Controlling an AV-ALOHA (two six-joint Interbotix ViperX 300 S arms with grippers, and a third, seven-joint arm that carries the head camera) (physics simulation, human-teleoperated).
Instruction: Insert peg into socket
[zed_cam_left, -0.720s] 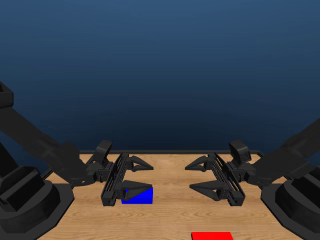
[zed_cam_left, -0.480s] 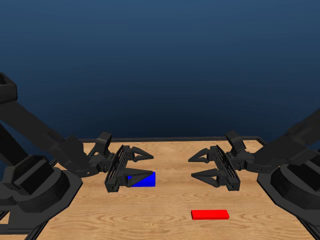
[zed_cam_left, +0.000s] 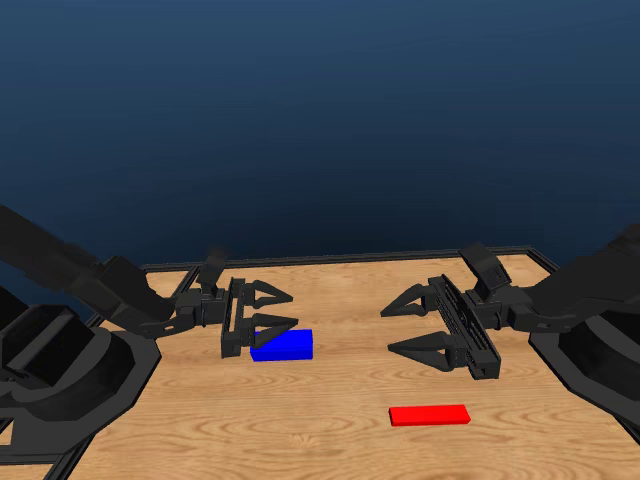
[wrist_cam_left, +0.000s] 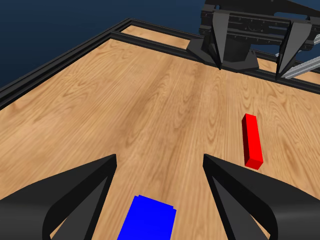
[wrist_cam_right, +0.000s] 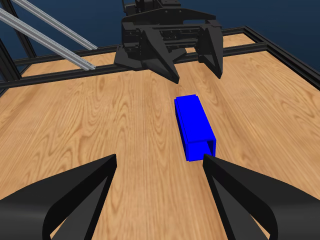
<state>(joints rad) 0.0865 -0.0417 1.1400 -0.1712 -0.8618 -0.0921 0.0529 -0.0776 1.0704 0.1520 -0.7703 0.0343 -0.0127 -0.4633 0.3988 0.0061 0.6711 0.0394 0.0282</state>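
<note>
The blue socket (zed_cam_left: 282, 345) lies flat on the wooden table, left of the middle. My left gripper (zed_cam_left: 292, 308) hovers open just above and behind it, touching nothing; in the left wrist view the socket (wrist_cam_left: 147, 225) shows low between the jaws. The red peg (zed_cam_left: 429, 414) lies flat nearer the front, right of the middle. My right gripper (zed_cam_left: 387, 330) hangs open above the table, behind the peg, holding nothing. In the right wrist view the socket (wrist_cam_right: 194, 125) shows its hollow end, with the left gripper (wrist_cam_right: 170, 45) beyond it. The peg (wrist_cam_left: 251, 140) also appears in the left wrist view.
A black frame (zed_cam_left: 300, 262) borders the wooden table (zed_cam_left: 330, 440). The two arm bases stand at the left (zed_cam_left: 60, 380) and right (zed_cam_left: 600, 360) edges. The right gripper (wrist_cam_left: 250, 35) appears across the table in the left wrist view.
The head camera has moved, so more of the near table and the whole peg now show. Peg and socket lie where they were. Both grippers stay open.
</note>
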